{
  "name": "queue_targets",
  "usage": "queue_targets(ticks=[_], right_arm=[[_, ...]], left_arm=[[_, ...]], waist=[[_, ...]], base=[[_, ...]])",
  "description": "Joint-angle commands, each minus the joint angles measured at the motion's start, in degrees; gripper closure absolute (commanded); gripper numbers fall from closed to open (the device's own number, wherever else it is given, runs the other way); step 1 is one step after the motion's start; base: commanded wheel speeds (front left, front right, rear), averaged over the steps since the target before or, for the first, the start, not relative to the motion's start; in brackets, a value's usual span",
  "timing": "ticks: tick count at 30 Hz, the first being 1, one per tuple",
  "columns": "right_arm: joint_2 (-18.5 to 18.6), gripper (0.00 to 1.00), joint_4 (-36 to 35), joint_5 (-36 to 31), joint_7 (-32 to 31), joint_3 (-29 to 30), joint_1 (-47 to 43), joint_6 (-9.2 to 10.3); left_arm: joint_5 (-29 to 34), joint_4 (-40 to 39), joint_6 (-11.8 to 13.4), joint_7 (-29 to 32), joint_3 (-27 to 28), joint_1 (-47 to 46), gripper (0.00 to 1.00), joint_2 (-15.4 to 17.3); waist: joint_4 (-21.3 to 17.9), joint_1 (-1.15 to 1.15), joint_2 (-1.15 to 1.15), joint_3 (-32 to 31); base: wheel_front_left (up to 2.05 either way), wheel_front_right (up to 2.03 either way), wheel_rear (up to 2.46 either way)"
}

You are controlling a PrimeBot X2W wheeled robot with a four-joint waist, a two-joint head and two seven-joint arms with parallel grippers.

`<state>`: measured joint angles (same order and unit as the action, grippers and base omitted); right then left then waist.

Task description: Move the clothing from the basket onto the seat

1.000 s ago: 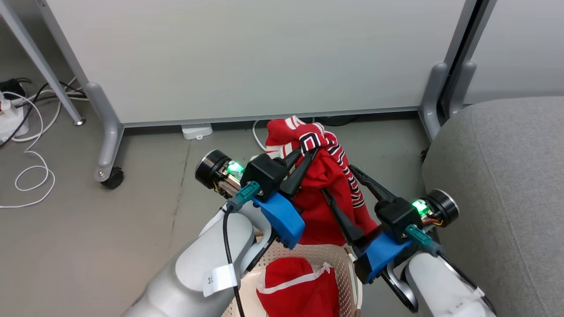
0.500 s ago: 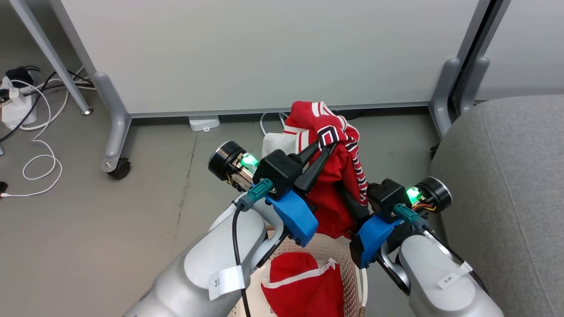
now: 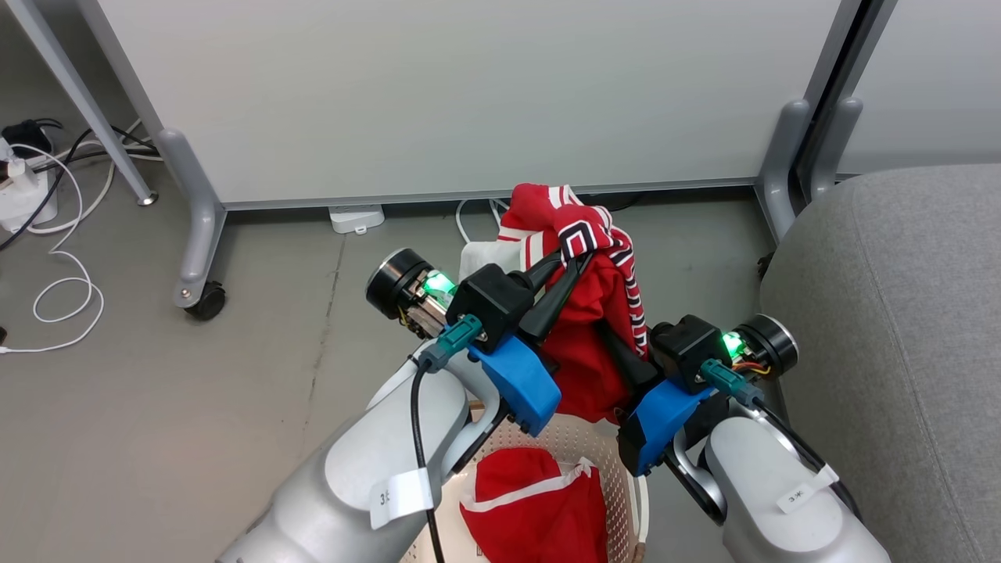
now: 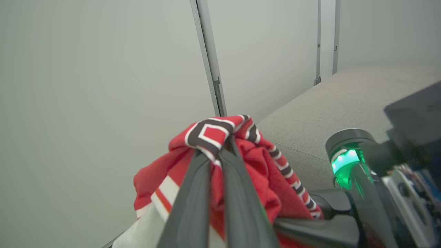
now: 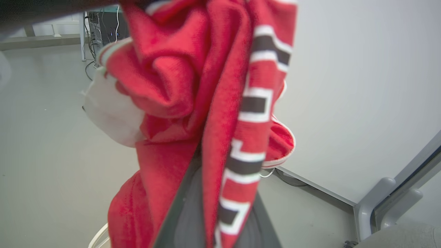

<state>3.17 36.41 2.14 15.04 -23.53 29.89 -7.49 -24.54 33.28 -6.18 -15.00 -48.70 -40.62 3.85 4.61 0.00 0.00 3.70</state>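
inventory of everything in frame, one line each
red striped garment: one, red with black-and-white trim, held up above the basket
white cloth: one, white, bunched with the lifted garment
red garment: one, red with a white band, in the basket
basket: one, cream, perforated, bottom edge of the head view
seat: one, grey, on the right
panels: two, pale grey, at the back
cables: several, white and black, on the floor at far left
white box: one, on the floor under the big panel
left claw: dark, shut on red striped garment near its top
right claw: dark, shut on red striped garment, lower down
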Motion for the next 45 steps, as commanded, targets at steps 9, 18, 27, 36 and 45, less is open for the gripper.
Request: queue_targets(ticks=[9, 18, 27, 36, 45], right_arm=[[-0.2, 1.0, -0.6, 0.7, 0.2, -0.4, -0.7, -0.01], [-0.2, 1.0, -1.3, 1.2, 0.2, -0.3, -1.1, -0.01], [0.1, 1.0, -2.8, 1.3, 0.2, 2.2, -2.2, -0.01], [1.4, 1.0, -6.3, 0.8, 0.2, 7.4, -3.0, -0.01], [2.4, 1.0, -11.5, 0.1, 0.2, 14.1, -4.0, -0.01]], left_arm=[[0.4, 0.1, 0.4, -0.3, 1.0, -0.4, 0.0, 0.0], [1.5, -0.7, 0.5, -0.3, 1.7, 0.3, 0.0, 0.1], [2.6, -1.3, 0.6, -0.3, 2.3, 1.1, 0.0, 0.3], [3.7, -3.0, 0.4, -0.2, 2.3, 2.9, 0.0, 0.4], [5.1, -4.2, 0.1, -0.2, 1.2, 3.5, 0.0, 0.2]], waist=[[-0.1, 0.0, 0.0, -0.1], [-0.1, 0.0, 0.0, 0.0], [-0.9, 0.0, 0.0, 0.4], [-5.0, 0.0, 0.0, 2.6], [-11.7, 0.0, 0.0, 6.1]], base=[[0.0, 0.0, 0.0], [0.0, 0.0, 0.0], [0.0, 0.0, 0.0], [0.0, 0.0, 0.0], [0.0, 0.0, 0.0]])
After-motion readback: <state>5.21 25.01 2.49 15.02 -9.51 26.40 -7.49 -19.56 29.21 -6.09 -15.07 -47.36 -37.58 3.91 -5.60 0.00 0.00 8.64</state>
